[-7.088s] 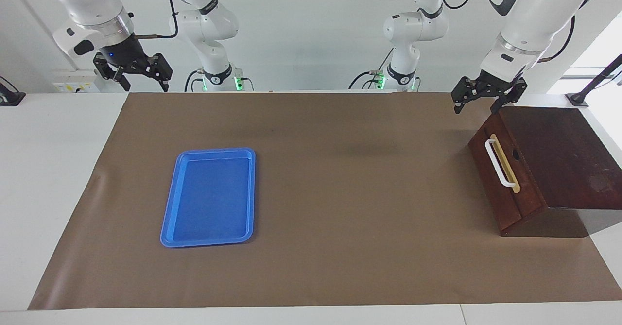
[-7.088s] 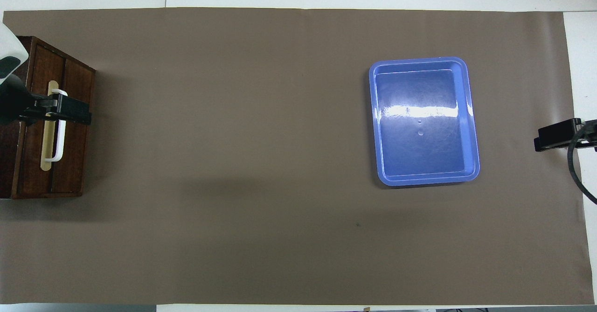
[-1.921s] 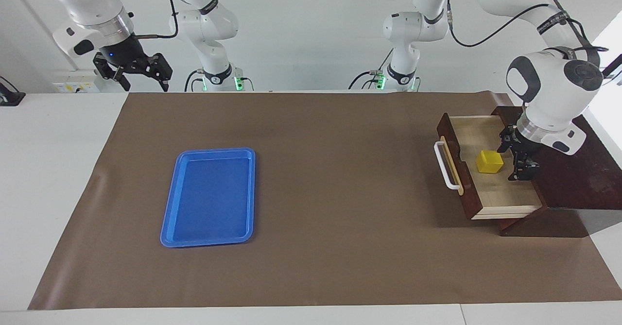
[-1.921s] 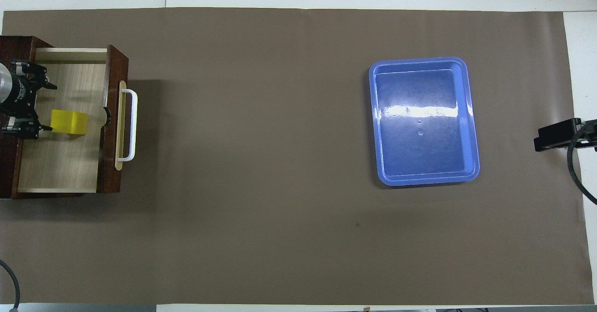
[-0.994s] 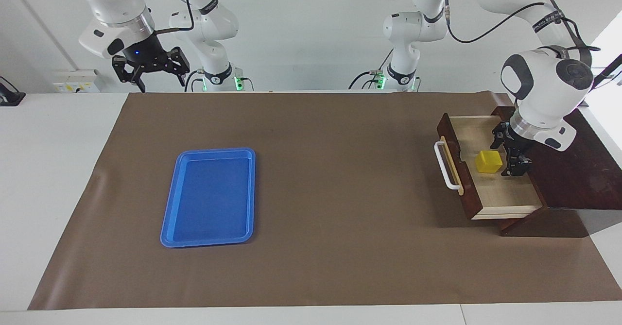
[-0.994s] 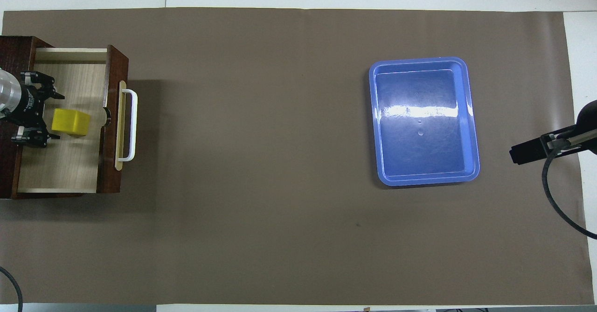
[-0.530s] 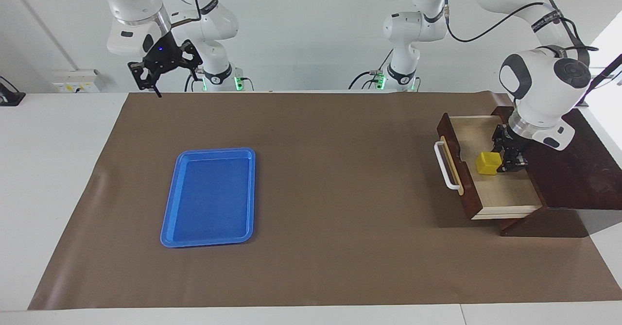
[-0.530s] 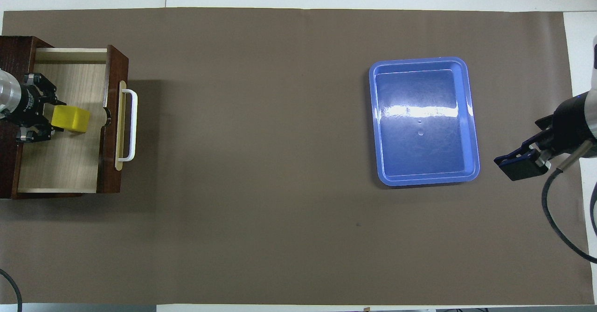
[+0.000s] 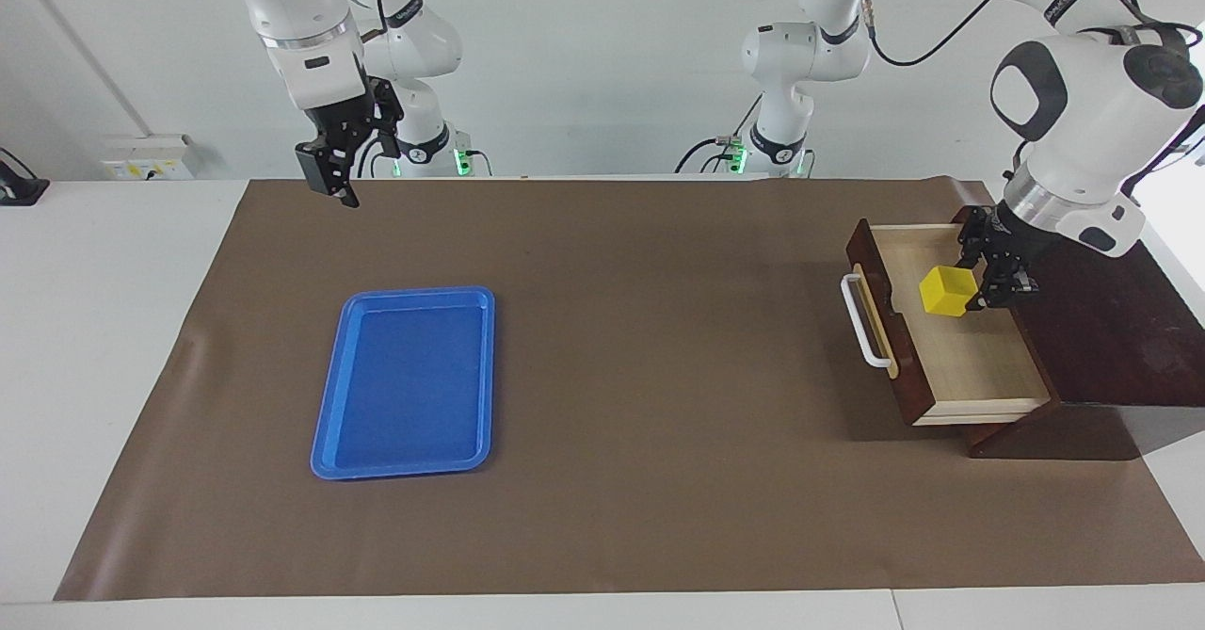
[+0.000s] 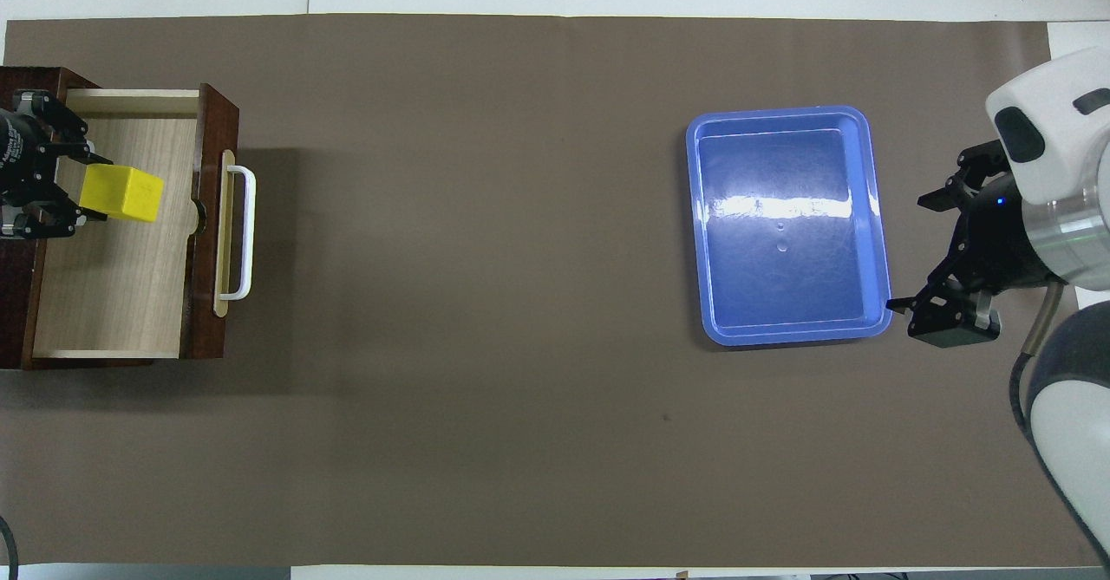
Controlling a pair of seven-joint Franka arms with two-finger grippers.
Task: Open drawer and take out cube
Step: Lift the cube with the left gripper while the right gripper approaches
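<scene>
The drawer of the dark wooden box stands pulled out, its white bar handle toward the table's middle. In the overhead view the drawer shows its pale floor. My left gripper is shut on the yellow cube and holds it up over the open drawer, clear of the floor. In the overhead view the left gripper grips the cube on two sides. My right gripper hangs in the air over the mat's edge, also seen in the overhead view.
A flat blue tray lies on the brown mat toward the right arm's end of the table, and shows in the overhead view beside the right gripper. The box sits at the left arm's end.
The left gripper closed on the cube and lifted it off the drawer floor. The right arm swung in over the mat toward the tray and turned its hand.
</scene>
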